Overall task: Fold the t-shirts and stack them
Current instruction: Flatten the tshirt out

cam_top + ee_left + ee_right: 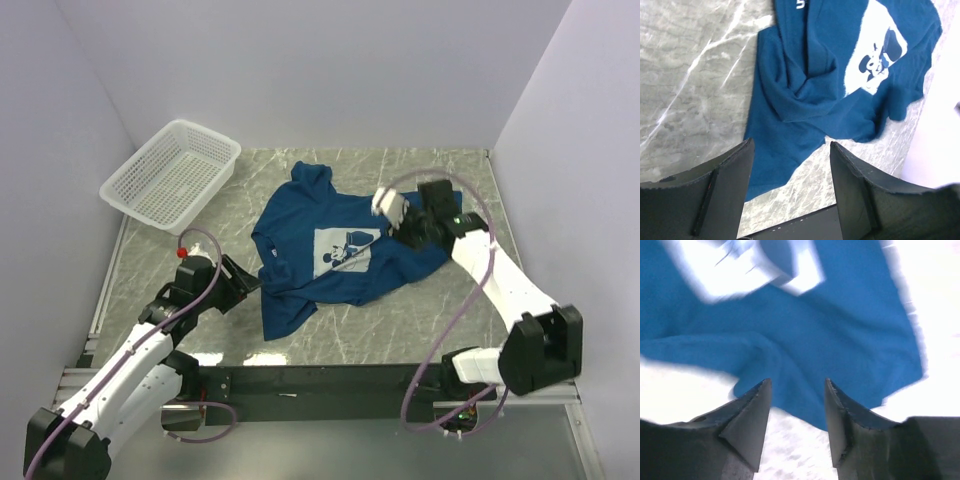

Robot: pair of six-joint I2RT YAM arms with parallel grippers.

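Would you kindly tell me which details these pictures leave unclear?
- Right wrist view: motion blur smears the t-shirt print, so its figure is unreadable; whether the right gripper touches cloth is unclear.
- Left wrist view: the top edge cuts off the t-shirt's upper part.
- Top view: the right arm covers the t-shirt's edge beneath it.

The right wrist view is blurred: the t-shirt [805, 340] shows only as soft blue folds, its chest print [740, 270] as a pale streak cut off at the top edge. From above, the right arm [440, 225] covers what is probably a sleeve, and the printed figure is small but readable.
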